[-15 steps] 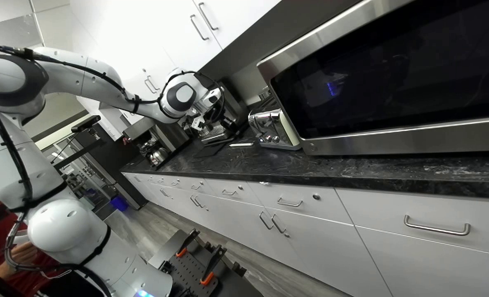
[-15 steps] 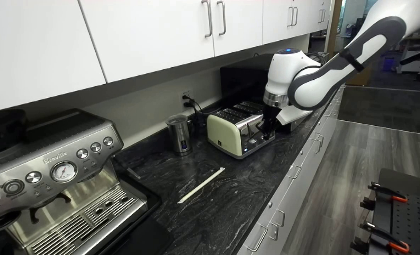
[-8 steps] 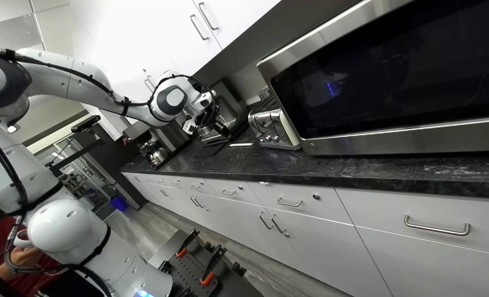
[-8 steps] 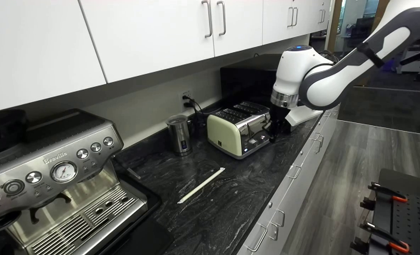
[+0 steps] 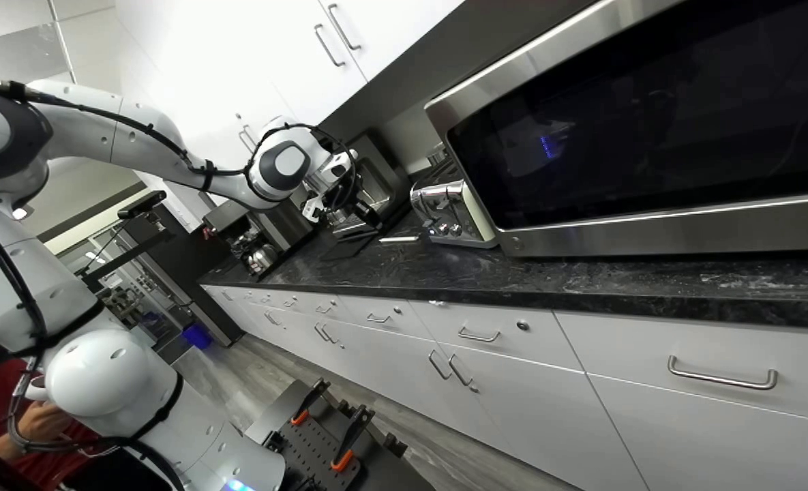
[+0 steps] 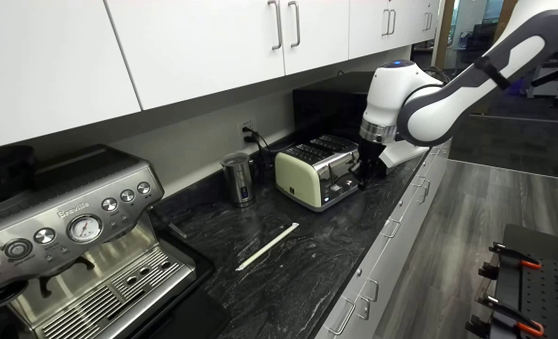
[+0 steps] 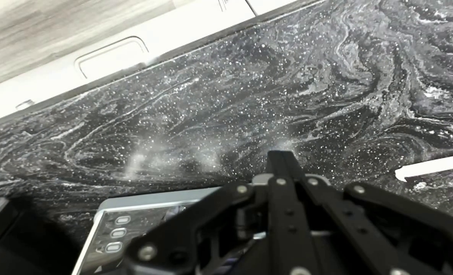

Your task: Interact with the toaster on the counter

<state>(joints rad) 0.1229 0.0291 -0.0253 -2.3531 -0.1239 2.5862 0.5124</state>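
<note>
The toaster (image 6: 300, 181) has cream sides, a chrome front and dark slots on top. It stands on the dark speckled counter (image 6: 316, 254), beside the microwave. It also shows in an exterior view (image 5: 455, 215), and part of its front with small buttons shows in the wrist view (image 7: 113, 233). My gripper (image 6: 362, 185) points down in front of the toaster's chrome front, low above the counter, apparently apart from it. In the wrist view the black fingertips (image 7: 281, 154) meet with nothing between them. The arm and fingers hide part of the toaster's front.
A large microwave (image 5: 472, 116) stands beside the toaster. A metal frother jug (image 6: 238, 181), a wrapped straw (image 6: 268, 247) and an espresso machine (image 6: 118, 278) are along the counter. White upper cabinets (image 6: 213, 42) hang above. A cord runs from the wall outlet (image 6: 247, 127).
The arm and gripper have drawn back from the toaster's front, toward the counter's front edge, between one and half a second ago. They look still since then. The toaster has not moved.
</note>
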